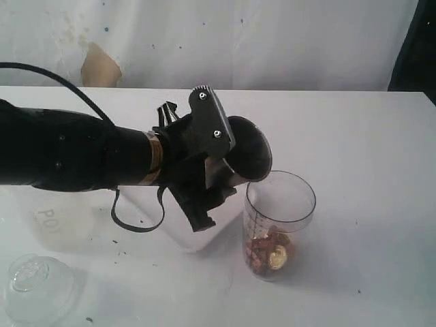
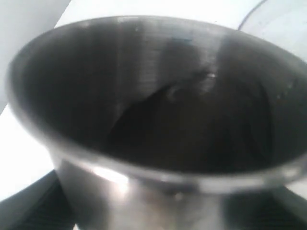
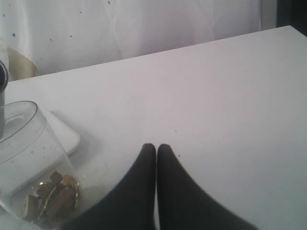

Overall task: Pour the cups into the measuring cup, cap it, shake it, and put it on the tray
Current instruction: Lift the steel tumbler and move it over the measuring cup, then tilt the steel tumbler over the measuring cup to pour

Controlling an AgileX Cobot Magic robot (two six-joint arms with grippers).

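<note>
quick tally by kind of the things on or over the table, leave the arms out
steel tumbler: 1
clear measuring cup: 1
frosted container: 1
clear plastic lid: 1
white tray: 1
total: 5

Exterior: left gripper [image 1: 204, 168] hides most of the tumbler [image 1: 248, 153] and the tray [image 1: 192, 240], of which only one corner shows. The arm also covers the top of the P01 container [image 1: 61, 225]. Left wrist: the tumbler [image 2: 158, 120] fills the frame, blurred and cut off at the edges. Right wrist: the measuring cup [image 3: 29, 153] is clipped by the frame edge, and the brown bits [image 3: 50, 199] inside are too small to identify.
</note>
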